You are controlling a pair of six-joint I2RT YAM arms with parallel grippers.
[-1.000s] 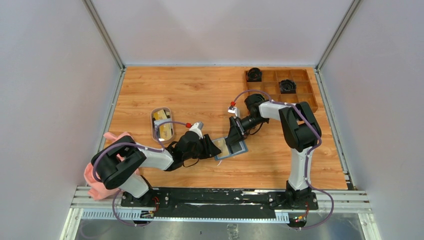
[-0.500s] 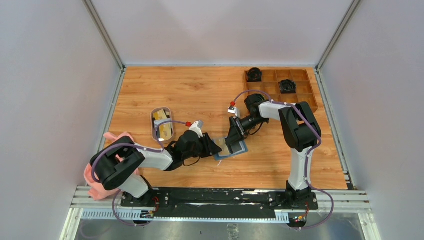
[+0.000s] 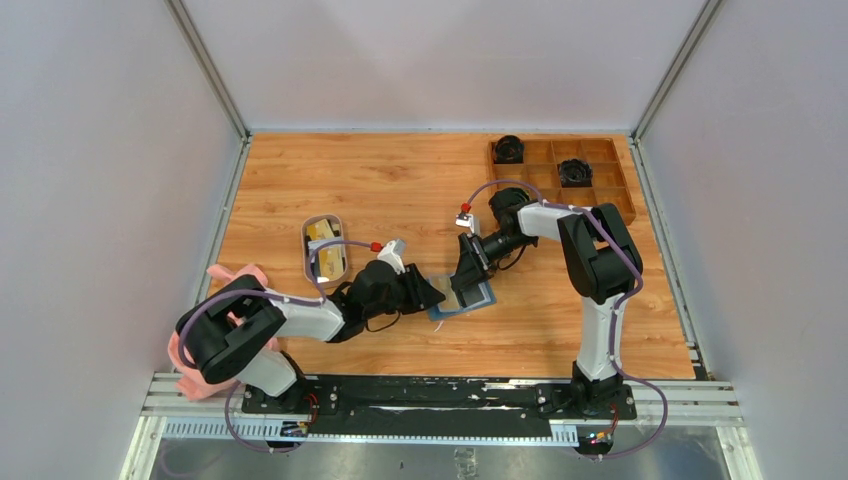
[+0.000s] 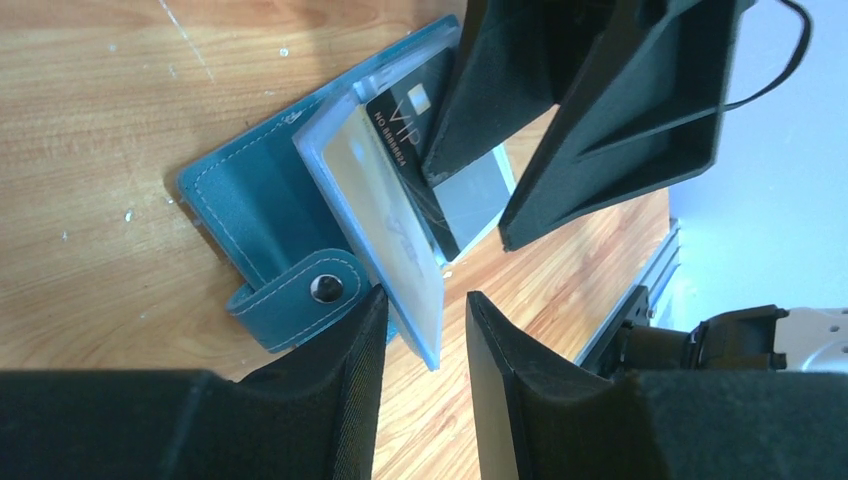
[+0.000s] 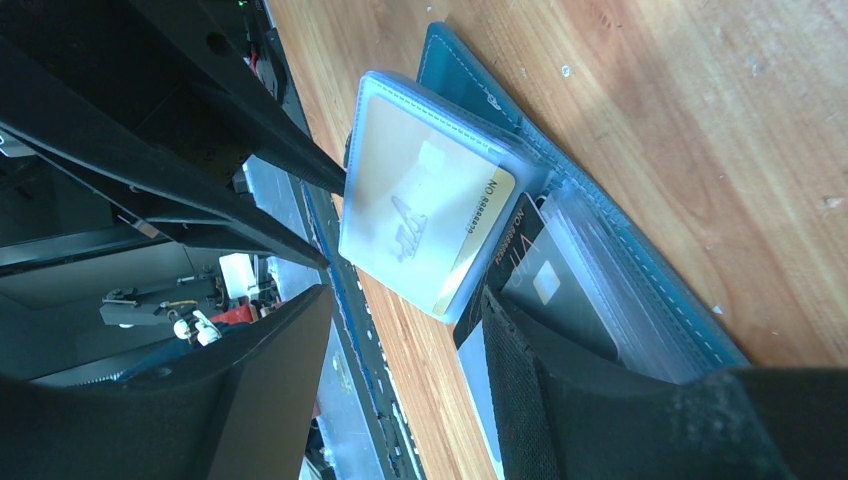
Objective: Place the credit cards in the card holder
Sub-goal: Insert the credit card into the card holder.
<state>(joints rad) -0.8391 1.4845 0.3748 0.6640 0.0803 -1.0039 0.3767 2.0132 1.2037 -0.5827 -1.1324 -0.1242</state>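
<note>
Teal card holder (image 3: 470, 302) open on wood table (image 3: 380, 180), between left gripper (image 3: 436, 297) and right gripper (image 3: 464, 287). Yellowish credit cards (image 3: 321, 231) in white dish (image 3: 305, 252); two black items, unidentifiable, in compartment tray (image 3: 600, 185).

Left wrist: "VIP" and "NO 8888…" legible on black card (image 4: 405, 110), remainder covered. Left gripper parted, corner of clear leaf (image 4: 385, 240) between fingers, unclamped.

Right wrist: yellowish card (image 5: 420, 220) inside leaf, number blurred. Right gripper spread wide, grasping nothing, one finger against black card.

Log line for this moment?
left jaws open astride pocket | right jaws open, one on black card | wallet open
</note>
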